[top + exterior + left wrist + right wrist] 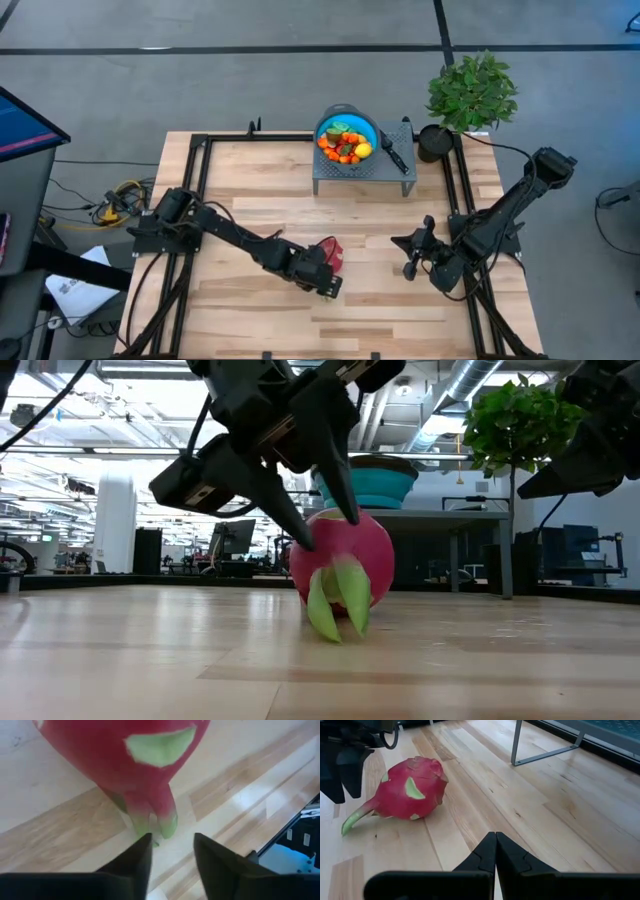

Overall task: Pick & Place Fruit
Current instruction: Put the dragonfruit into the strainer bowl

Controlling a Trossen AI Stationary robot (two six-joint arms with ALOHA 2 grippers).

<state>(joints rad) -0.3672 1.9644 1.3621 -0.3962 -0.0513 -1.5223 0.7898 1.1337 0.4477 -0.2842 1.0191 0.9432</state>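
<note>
While the dragon fruit [410, 790] lies on the table, left gripper [172, 847] stands parted at its green tip

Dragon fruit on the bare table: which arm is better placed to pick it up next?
Left. Its tool stands open right at the dragon fruit, fingers beside its green tips. The right tool is shut and waits apart from the fruit, farther along the table.

Dragon fruit [410, 790] lying on wooden table [540, 820], right end effector [495, 851] closed
</note>
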